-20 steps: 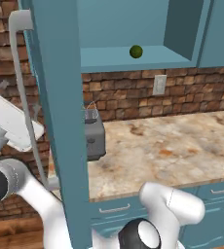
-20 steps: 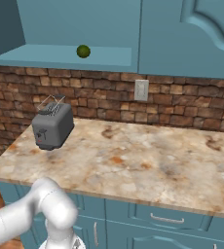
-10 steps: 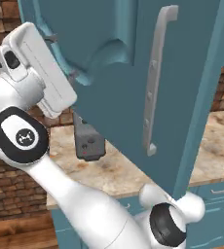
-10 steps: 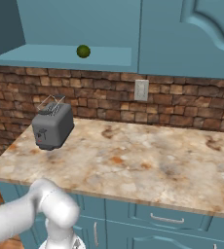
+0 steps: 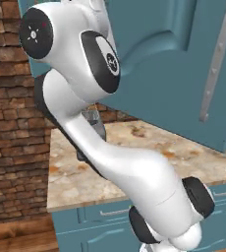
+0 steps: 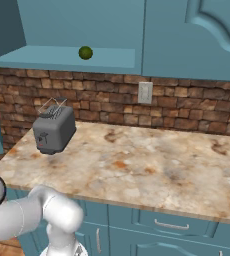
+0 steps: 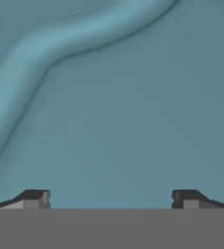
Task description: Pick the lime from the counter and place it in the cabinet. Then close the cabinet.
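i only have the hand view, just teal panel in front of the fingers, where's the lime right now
Observer: The small dark green round lime sits on the teal shelf inside the teal-blue wall cabinet, in the right base view.
Operator: is the door shut yet
Observer: No. In the left base view the raised-panel cabinet door with its slim metal bar handle stands swung out over the beige marbled counter.
Operator: am i holding anything
Observer: No. The gripper is open, fingertips wide apart with only door panel ahead.
Operator: anything on the counter
Observer: A grey toaster stands at its left end.
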Motion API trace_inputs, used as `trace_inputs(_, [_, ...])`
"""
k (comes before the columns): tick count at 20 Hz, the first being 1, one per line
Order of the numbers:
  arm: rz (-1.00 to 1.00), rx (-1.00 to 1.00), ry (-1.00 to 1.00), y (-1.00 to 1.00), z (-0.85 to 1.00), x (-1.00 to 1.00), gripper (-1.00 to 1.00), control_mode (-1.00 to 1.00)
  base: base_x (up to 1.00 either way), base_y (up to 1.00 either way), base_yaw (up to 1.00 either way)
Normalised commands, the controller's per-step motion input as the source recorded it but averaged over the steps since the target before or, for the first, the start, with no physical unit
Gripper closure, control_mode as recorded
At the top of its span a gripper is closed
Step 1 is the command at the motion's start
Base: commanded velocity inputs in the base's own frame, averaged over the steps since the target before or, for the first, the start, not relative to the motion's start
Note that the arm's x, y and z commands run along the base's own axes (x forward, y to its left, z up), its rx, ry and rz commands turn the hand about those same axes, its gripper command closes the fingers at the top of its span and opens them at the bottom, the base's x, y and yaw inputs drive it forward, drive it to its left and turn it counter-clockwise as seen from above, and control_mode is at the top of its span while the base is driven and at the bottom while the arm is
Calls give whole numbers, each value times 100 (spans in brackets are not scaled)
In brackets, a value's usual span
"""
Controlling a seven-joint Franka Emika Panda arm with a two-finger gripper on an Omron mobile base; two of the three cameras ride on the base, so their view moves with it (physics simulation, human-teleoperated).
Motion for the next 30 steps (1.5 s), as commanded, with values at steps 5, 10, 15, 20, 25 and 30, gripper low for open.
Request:
trace_inputs(5, [30,11,13,-80,-39,100,-100,-100,0,0,0])
trace_inputs(10, [30,6,8,-67,-46,100,-100,-100,0,0,0])
trace_inputs(15, [27,2,10,-62,-45,100,-100,-100,0,0,0])
trace_inputs(20, [15,0,22,-49,-40,100,-100,-100,0,0,0])
trace_inputs(25, [5,0,30,-40,-58,100,-100,-100,0,0,0])
trace_inputs(30, [0,-1,36,-28,-81,100,-100,-100,0,0,0])
